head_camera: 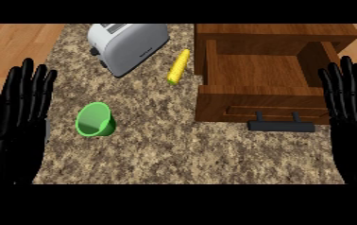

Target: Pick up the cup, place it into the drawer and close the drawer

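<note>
Cup [95,120]: green, on the desk [174,148] at left-centre, tipped so its mouth faces up and toward the viewer; just beside the left hand, well apart from the drawer
Drawer [261,73]: pulled open at right, wooden floor bare, black handle [282,125] on its front panel
Left hand [24,106]: at the left edge, fingers straight and spread, pointing up; resting, holds nothing
Right hand [342,106]: at the right edge, fingers straight and apart; resting beside the drawer's side, holds nothing
Risk, grasp: the cup is tilted and round, so a side contact may roll it away across the desk
Risk, carry: the path to the drawer passes near the corn [178,66] and the drawer's front panel; a low carry may clip the panel's rim
Risk, closing: the right hand is just beside the drawer; a push off the handle's centre may skew it
Risk, toaster [129,47]: behind the cup, unlikely to interfere
Hidden: both forearms are lost in shadow at the lower edge; the right hand is partly cut off by the frame
Unclear: whether the cup rests on its base or its side; the drawer's far end is cut off
</note>
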Motion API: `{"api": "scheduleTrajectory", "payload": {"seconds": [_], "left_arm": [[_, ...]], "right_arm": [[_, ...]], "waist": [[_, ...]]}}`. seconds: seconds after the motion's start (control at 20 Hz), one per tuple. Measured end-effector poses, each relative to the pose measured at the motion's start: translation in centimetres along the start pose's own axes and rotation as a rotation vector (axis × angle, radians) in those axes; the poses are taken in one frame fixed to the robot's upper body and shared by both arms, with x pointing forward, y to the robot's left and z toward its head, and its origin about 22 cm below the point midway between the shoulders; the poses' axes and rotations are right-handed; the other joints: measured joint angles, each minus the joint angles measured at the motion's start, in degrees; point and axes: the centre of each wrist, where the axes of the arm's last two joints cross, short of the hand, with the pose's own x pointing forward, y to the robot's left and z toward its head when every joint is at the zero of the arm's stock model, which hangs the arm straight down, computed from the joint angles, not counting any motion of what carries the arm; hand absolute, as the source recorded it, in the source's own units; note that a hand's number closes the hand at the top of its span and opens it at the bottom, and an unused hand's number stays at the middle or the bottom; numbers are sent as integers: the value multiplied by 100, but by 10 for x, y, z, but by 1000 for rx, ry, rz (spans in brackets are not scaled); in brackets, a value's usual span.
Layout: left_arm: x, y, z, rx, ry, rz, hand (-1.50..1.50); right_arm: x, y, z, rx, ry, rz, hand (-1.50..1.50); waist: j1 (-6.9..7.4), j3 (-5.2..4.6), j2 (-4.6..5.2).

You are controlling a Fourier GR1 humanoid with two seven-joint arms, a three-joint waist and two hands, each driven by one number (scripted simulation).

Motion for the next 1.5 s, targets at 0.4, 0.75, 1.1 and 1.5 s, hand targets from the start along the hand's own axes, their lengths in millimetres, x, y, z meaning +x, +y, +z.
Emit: {"api": "scheduleTrajectory", "payload": {"seconds": [0.4, 0.75, 1.1, 1.5], "left_arm": [[-14, 45, 10, -142, 77, 182, -150], [-54, 89, 9, -123, 220, 321, -150], [-97, 106, 8, -101, 318, 299, -150], [-148, 124, 30, -70, 399, 246, -150]], "right_arm": [[-3, 8, 0, 74, 10, -47, -150], [-8, 9, -16, 166, 84, -71, -150], [-17, 1, -35, 189, 93, -79, -150], [-26, -3, -42, 196, 68, -67, -150]], "waist": [[-86, -36, 83], [-133, -38, 96], [-158, -36, 98], [-168, -37, 97]]}}
